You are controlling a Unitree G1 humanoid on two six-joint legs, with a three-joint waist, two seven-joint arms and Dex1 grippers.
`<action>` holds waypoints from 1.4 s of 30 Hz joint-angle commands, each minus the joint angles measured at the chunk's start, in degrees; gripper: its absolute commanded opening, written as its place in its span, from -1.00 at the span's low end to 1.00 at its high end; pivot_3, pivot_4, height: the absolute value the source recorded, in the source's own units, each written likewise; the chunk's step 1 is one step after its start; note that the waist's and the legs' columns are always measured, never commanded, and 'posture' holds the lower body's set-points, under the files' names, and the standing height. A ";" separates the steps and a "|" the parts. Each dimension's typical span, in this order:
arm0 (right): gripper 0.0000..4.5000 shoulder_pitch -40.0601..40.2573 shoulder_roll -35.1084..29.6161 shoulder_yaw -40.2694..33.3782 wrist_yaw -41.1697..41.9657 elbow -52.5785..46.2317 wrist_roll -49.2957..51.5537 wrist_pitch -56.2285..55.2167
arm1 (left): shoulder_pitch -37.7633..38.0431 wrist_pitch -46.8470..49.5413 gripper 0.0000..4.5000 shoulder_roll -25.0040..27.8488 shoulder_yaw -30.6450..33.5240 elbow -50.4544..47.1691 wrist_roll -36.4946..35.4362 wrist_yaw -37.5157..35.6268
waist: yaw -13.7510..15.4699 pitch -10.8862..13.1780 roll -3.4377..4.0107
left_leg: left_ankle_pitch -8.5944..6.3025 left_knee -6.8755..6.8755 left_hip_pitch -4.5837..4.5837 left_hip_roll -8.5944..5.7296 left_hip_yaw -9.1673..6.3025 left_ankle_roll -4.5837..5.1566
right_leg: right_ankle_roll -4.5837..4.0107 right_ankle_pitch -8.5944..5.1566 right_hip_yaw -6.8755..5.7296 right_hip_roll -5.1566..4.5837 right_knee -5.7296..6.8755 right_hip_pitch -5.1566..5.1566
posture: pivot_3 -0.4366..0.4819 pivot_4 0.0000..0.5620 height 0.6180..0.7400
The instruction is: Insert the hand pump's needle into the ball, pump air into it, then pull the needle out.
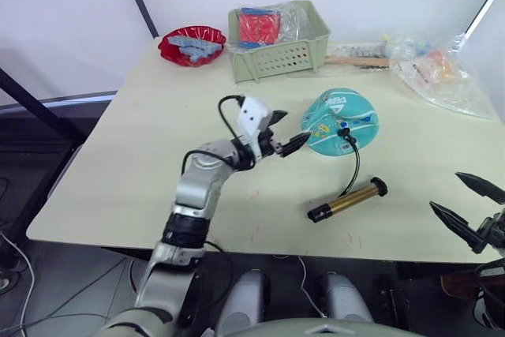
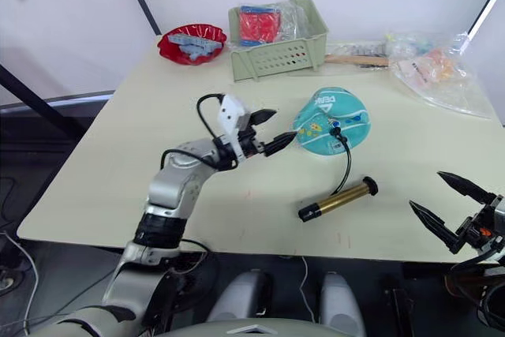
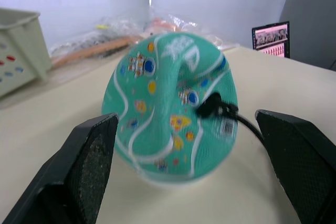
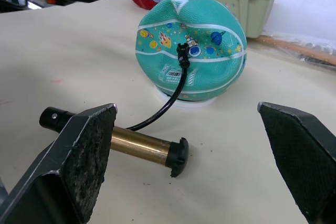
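Up on pale table [image 1: 142, 155] by white wall: green basket [image 1: 278, 43] holding red packet [image 1: 256, 26], red bowl [image 1: 192, 43], both grippers [image 1: 286, 130] [image 1: 467, 204] spread wide.

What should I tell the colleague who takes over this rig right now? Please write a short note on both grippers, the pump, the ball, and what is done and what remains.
Left gripper: open, empty, close beside the teal-turquoise mini basketball, facing it without touching.
Right gripper: open, empty, at the table's near right edge, pointing toward the pump.
The slim gold-bronze hand pump with black end caps lies flat on the table in front of the ball. Its thin black hose runs up to the ball, and the small black needle fitting sits on the ball's surface, so the needle appears inserted.
Whether pumping has happened cannot be told; pulling the needle out remains.
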 commanded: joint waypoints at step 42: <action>1.00 5.00 -4.51 -2.76 4.92 10.53 -0.60 -8.86 | 35.99 -20.62 0.97 24.13 19.28 -1.01 -6.80 -18.52 | 0.28 0.49 -0.35 | -0.02 -0.13 0.03 0.48 0.77 -0.01 | -0.10 -0.06 0.59 -0.45 -0.01 -0.35 | -0.05 -0.47 0.96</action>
